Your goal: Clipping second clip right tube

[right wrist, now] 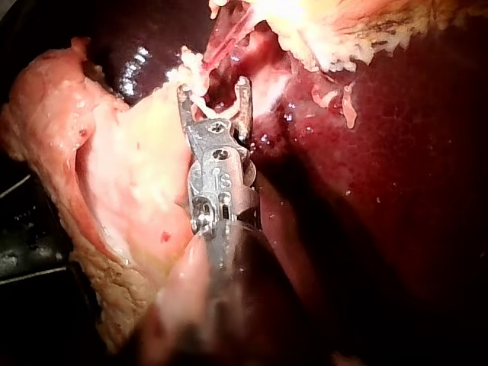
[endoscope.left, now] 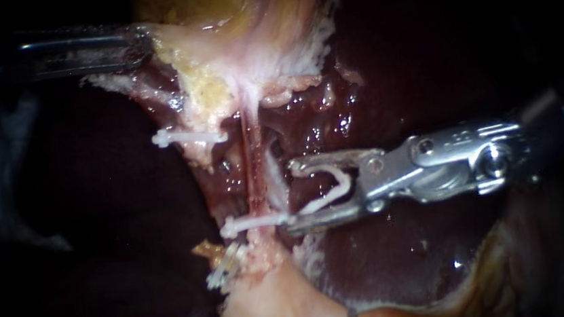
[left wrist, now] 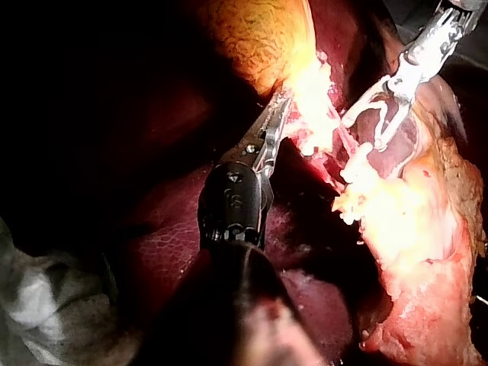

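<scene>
Clip seated in wide-spread hand of right instrument, right tube just ahead of tips.

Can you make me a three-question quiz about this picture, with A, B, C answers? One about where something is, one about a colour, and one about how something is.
1. Where is the spare clip? A in the claw of the right instrument; B on a plate; C in a person's hand.
2. What colour is the topmost clip, already fastened? A blue; B white; C black.
3. The spare clip is: A spread open; B squeezed flat; C snapped in two.

Answers:
1 A: it sits inside the claw, touching both sides.
2 B: it looks white against the red tissue.
3 A: its two legs stand apart in a V.
</scene>
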Available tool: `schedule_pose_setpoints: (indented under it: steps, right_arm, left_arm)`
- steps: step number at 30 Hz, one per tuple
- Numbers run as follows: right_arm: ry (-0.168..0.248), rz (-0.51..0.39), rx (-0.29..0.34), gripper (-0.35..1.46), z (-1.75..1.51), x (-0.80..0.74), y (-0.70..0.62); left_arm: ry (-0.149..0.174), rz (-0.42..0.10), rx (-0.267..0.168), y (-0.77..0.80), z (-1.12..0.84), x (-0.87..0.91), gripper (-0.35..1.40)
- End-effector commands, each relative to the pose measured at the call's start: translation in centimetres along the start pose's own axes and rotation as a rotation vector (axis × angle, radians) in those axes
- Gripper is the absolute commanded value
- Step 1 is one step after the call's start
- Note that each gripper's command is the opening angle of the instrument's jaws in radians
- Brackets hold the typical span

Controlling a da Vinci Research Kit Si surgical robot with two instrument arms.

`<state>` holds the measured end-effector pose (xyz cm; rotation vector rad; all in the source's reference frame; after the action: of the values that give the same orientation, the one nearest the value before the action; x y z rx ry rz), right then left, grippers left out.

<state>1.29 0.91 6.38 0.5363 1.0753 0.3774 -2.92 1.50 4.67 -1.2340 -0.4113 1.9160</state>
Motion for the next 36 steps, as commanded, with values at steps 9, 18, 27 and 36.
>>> schedule_pose_setpoints:
  steps: [9,18,27,36]
  right_arm:
    - [0.040,0.072,0.042,0.50,0.37,-0.11,0.03]
    - [0.084,0.115,0.088,0.50,0.60,-0.05,0.04]
    - [0.097,0.141,0.142,0.49,0.75,-0.02,0.03]
    - [0.164,0.149,0.213,0.50,0.71,0.04,-0.12]
  left_arm:
    - [0.000,0.000,0.000,0.00,0.00,0.00,-0.35]
    - [0.000,0.000,0.000,0.00,0.00,0.00,-0.35]
    - [0.000,0.001,0.001,0.00,0.00,-0.01,-0.35]
    - [0.000,0.001,0.000,0.00,0.00,-0.02,-0.35]
